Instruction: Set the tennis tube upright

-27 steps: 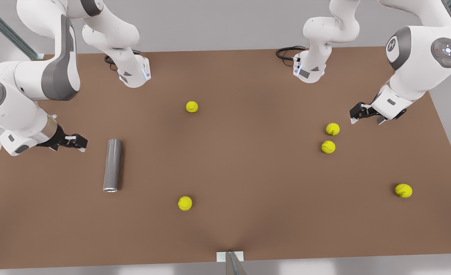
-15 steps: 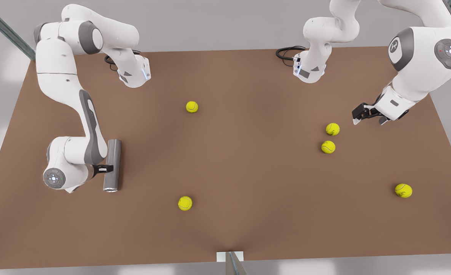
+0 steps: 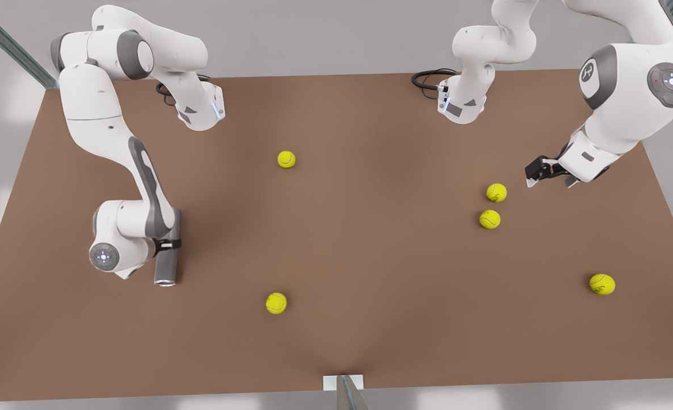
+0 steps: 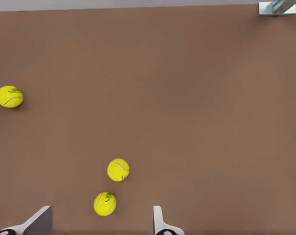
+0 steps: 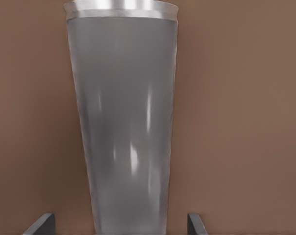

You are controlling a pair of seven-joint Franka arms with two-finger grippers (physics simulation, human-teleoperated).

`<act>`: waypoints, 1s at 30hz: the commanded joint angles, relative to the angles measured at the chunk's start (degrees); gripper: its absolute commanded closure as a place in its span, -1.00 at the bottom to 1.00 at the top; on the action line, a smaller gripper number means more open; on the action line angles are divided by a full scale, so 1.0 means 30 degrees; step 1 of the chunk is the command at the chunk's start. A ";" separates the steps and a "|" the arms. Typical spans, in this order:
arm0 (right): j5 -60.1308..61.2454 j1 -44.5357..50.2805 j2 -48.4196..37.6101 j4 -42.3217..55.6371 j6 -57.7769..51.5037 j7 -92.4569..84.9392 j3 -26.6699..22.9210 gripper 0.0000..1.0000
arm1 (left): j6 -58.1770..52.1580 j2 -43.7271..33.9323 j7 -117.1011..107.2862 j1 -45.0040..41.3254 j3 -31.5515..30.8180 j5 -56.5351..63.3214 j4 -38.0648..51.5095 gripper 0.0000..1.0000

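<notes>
Lay flat on the brown table (image 3: 370, 256), the tennis tube (image 3: 167, 267), silvery rim toward the near table edge, well to the front view's left of the near ball (image 3: 276, 303). Straddled the tube about mid-length, the right gripper (image 3: 168, 245), fingers (image 5: 40, 225) spread wide to either side of the grey wall, apart from it, nothing clamped. Seen in the right wrist view, the tube (image 5: 123, 122) running between those fingertips, rim at the far end. Hovered far across the table from the tube, the left gripper (image 3: 533, 172), jaws parted and empty, well above the table, to the front view's right of the pair of balls (image 3: 496, 192) (image 3: 489, 219). Showed in the left wrist view both open fingers (image 4: 160, 223) with that pair (image 4: 104, 203) (image 4: 118, 170) near them. Rested farther off from the tube, another ball (image 3: 286, 159) and one more (image 3: 602, 283).
</notes>
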 commanded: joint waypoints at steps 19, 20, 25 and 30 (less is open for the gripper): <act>0.0094 -0.0201 0.1254 -0.0288 0.0388 0.0388 -0.0001 -1.00 | -0.0107 0.0116 0.0011 -0.0160 -0.0062 0.0004 0.0011 -1.00; 0.0094 -0.0201 0.1283 -0.0288 0.0388 0.0387 -0.0001 -1.00 | -0.0107 0.0116 0.0011 -0.0160 -0.0062 0.0004 0.0011 -1.00; 0.0094 -0.0201 0.1401 -0.0288 0.0388 0.0504 -0.0001 -0.59 | -0.0107 0.0174 0.0011 -0.0160 -0.0062 0.0004 0.0011 -1.00; 0.0065 -0.0055 0.1313 -0.0113 0.0330 0.0475 -0.0001 -0.22 | -0.0107 0.0174 0.0011 -0.0160 -0.0062 0.0004 0.0011 -1.00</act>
